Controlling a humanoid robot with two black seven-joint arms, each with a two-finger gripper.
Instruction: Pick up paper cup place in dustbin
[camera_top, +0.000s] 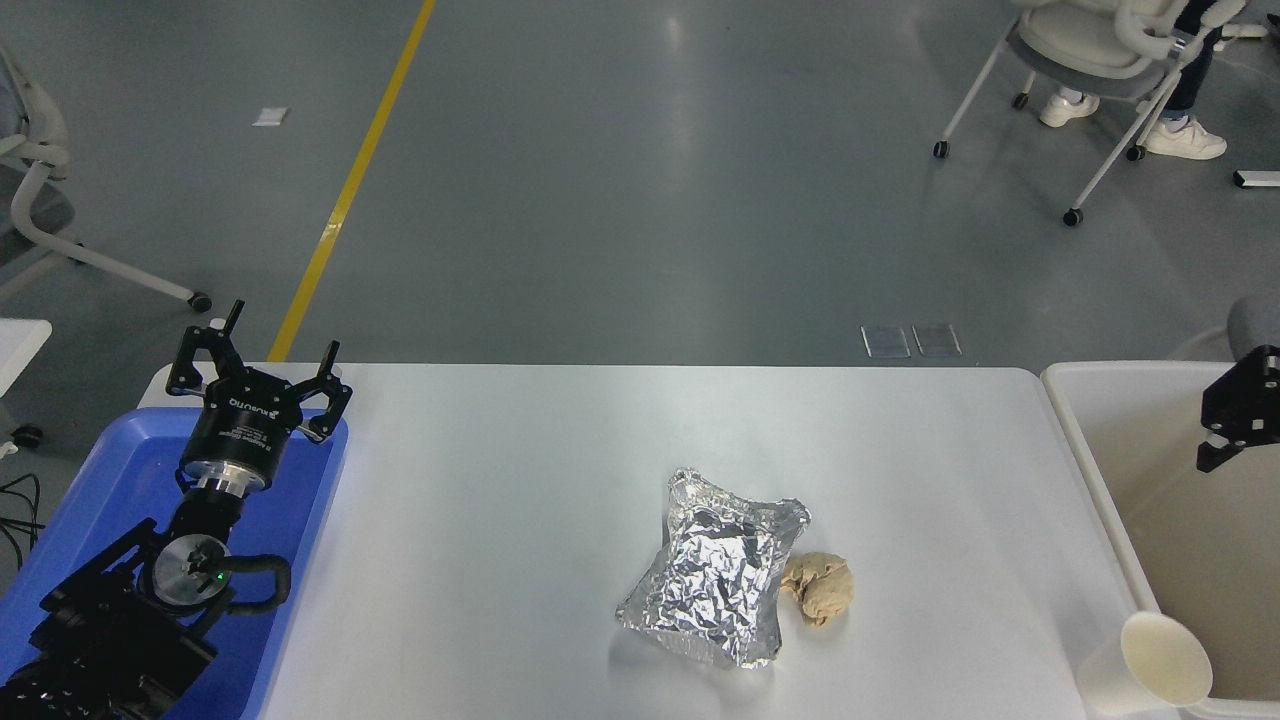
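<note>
Cup (1150, 668): white paper, tapered, rolled rim, cream inside; stands upright at the desk's (500, 480) near right corner, mouth facing up, touching or nearly touching the bin's rim. Not yet picked up; pickup and drop both remain. Bin: large off-white tub off the desk's right edge, nothing visible inside. Right gripper (1238, 410): only a sliver at the right edge, over the bin; its fingers are open. Left gripper (258, 372): parked over the tray (110, 470) at the far left corner, fingers spread, holding nothing.
</note>
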